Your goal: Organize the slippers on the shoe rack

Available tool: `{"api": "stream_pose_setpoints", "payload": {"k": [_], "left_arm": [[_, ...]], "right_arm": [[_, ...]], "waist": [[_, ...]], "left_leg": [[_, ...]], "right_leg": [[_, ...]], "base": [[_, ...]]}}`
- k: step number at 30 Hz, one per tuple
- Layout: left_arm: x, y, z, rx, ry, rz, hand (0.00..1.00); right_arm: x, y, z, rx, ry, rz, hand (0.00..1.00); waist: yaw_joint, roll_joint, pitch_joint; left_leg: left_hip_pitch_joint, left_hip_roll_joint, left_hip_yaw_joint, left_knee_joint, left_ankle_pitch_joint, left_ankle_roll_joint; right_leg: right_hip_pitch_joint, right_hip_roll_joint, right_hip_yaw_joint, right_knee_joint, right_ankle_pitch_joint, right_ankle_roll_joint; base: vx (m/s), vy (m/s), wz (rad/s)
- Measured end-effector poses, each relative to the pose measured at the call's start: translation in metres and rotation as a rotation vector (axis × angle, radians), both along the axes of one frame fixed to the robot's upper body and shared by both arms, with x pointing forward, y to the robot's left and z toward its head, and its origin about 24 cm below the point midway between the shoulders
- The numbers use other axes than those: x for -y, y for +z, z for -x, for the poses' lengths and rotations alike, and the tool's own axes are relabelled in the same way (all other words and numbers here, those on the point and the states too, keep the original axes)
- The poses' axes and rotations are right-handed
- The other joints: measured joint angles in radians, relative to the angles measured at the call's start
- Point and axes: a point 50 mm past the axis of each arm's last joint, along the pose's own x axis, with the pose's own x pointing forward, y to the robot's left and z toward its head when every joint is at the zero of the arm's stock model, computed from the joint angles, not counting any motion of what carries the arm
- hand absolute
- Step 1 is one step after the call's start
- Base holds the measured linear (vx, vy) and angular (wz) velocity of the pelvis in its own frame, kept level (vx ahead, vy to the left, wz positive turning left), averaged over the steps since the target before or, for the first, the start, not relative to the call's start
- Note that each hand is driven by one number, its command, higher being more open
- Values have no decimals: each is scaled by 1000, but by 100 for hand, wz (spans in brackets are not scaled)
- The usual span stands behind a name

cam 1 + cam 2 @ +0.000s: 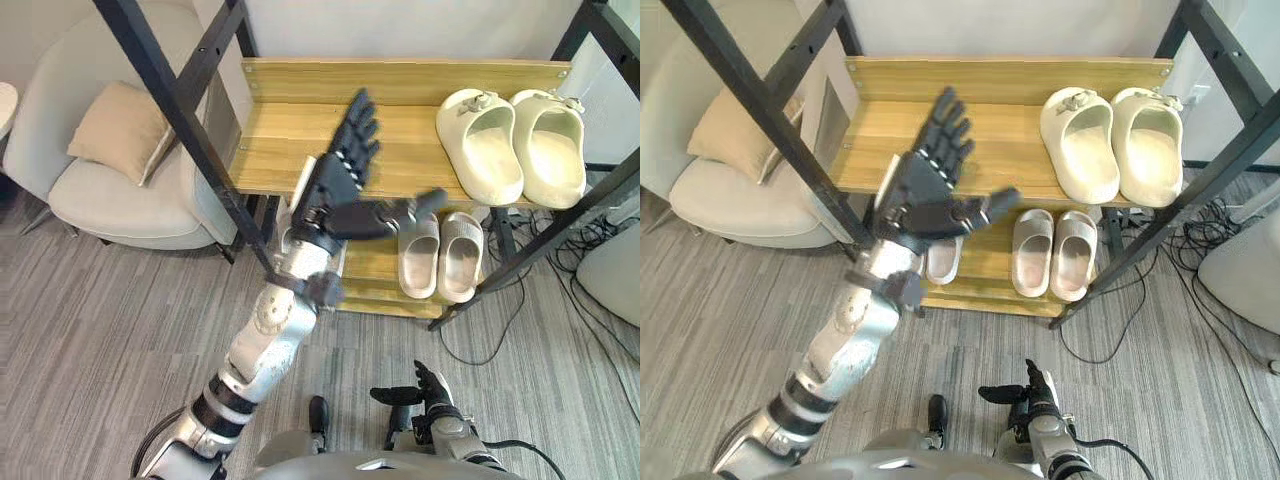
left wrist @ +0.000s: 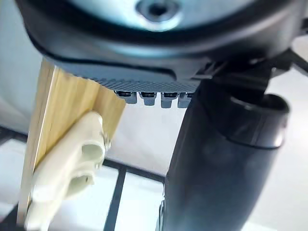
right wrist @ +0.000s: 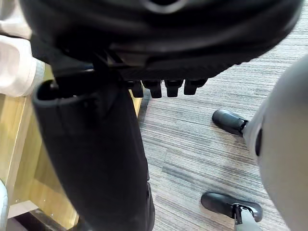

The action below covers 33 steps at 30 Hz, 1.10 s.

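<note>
On the shoe rack, cream slippers are parked top-shelf right, and a beige pair is tucked below. The left hand is held up in front with fingers spread and nothing gripped, while the right hand is kept low, relaxed and empty.

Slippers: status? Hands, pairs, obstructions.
Left hand open, empty, raised over top shelf. Right hand open, low. Cream pair on top shelf, grey pair on lower shelf, one slipper half-hidden behind left arm. Black frame post close beside left arm.
</note>
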Motion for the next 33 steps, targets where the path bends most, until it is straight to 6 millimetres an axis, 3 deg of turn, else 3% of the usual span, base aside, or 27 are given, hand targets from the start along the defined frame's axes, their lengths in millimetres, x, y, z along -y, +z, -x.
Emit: {"api": "stream_pose_setpoints", "payload": {"k": [6, 7, 10, 11, 13, 15, 18, 26, 29, 33], "left_arm": [[40, -27, 43, -68, -353, -16, 100], [48, -47, 49, -130, -413, -59, 100], [50, -84, 49, -248, -412, -152, 100], [47, -112, 49, -341, -384, -237, 100], [37, -150, 53, -469, -341, -359, 100], [26, -176, 60, -562, -304, -432, 100], [-7, -213, 69, -706, -159, -554, 100], [-95, -260, 78, -985, 253, -692, 100], [-127, -277, 94, -1112, 398, -758, 100], [-138, -290, 114, -1223, 462, -785, 100]], "right_arm": [[-5, -5, 6, -46, 48, -4, 100], [-6, -6, 7, -59, 63, -2, 100], [-8, -6, 6, -58, 83, 2, 100], [-10, -6, 6, -58, 98, 5, 100], [-12, -6, 6, -57, 104, 4, 100], [-12, -6, 6, -56, 104, 3, 100], [-12, -5, 5, -52, 100, 5, 100], [-9, -6, 9, -53, 28, -9, 100], [-9, -6, 9, -48, 12, -16, 100], [-10, -6, 9, -47, -14, -27, 100]], "waist": [[12, 16, -53], [13, 21, -63], [11, 21, -63], [11, 21, -63], [11, 17, -61], [10, 12, -59], [9, -8, -48], [13, -43, -44], [16, -50, -40], [21, -56, -36]], "left_leg": [[-2, 1, -6, 1, -5, -7], [1, 3, -11, 2, -2, -8], [10, 6, -18, 1, 2, -11], [14, 8, -18, -3, 4, -14], [16, 12, -19, -10, 9, -18], [17, 14, -20, -11, 9, -19], [19, 17, -20, -12, 9, -20], [21, 16, -18, -14, 7, -21], [25, 16, -14, -14, 4, -22], [28, 18, -9, -16, 3, -23]], "right_leg": [[1, 1, -6, 0, -3, -1], [6, 5, -11, 0, -3, -2], [17, 9, -17, -3, -5, -4], [19, 12, -19, -3, -6, -6], [18, 16, -19, -4, -11, -5], [18, 19, -19, -4, -12, -5], [19, 22, -19, -4, -10, -9], [20, 21, -16, -4, -12, -8], [21, 21, -12, -4, -12, -8], [21, 22, -7, -4, -12, -8]], "base": [[-25, 10, 3], [-79, -4, 6], [-69, -11, 5], [-54, -16, 0], [-53, -22, 0], [0, 0, 0], [0, 0, 0], [-4, 2, 0], [-32, 12, -3], [-18, 7, -4]]}}
